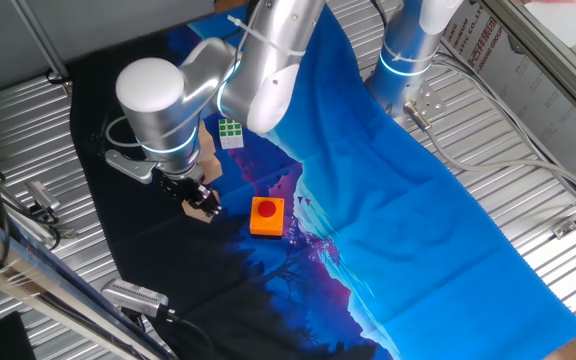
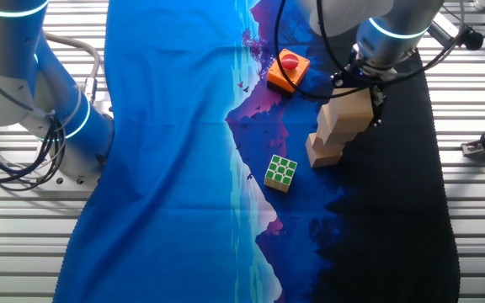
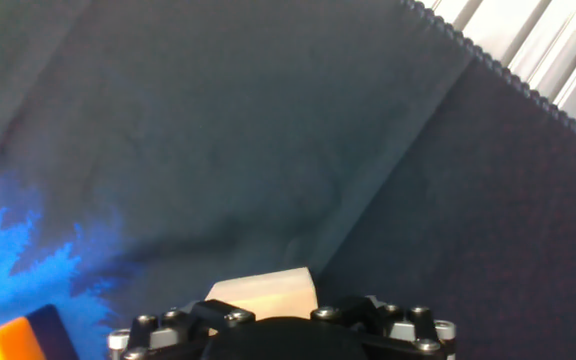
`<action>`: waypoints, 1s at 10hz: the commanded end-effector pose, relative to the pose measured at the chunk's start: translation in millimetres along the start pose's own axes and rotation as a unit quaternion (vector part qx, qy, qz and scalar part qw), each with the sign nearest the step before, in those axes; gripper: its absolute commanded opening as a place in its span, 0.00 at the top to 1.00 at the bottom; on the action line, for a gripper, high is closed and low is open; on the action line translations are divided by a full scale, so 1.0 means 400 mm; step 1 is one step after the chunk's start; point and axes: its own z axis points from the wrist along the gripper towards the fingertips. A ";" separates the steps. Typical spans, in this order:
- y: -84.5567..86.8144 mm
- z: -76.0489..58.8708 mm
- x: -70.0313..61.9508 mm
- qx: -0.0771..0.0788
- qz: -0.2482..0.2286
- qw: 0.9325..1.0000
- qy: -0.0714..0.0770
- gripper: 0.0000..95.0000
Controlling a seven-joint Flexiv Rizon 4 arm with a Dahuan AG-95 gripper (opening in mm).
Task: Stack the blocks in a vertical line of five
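We log a leaning stack of tan wooden blocks (image 2: pixel 337 130) at the orange button pad's (image 2: pixel 287 72) five o'clock; the gripper (image 2: pixel 362 94) apparently clamps its top block (image 2: pixel 349 110).

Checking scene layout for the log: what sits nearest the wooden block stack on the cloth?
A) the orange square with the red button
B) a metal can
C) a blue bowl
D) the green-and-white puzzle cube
D: in the other fixed view the green-and-white puzzle cube lies just beside the base of the wooden block stack, while the orange square with the red button sits farther off; no bowl or can is visible.
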 end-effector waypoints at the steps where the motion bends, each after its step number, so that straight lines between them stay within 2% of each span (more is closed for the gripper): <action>1: 0.000 -0.001 0.001 0.000 0.001 1.000 0.000 1.00; 4: 0.001 -0.002 0.001 0.001 0.004 1.000 0.000 1.00; 6: 0.004 -0.027 0.000 0.001 0.018 1.000 0.001 1.00; 7: 0.011 -0.071 -0.001 0.001 0.033 0.999 0.002 1.00; 10: 0.032 -0.158 -0.004 0.003 0.060 0.998 0.007 1.00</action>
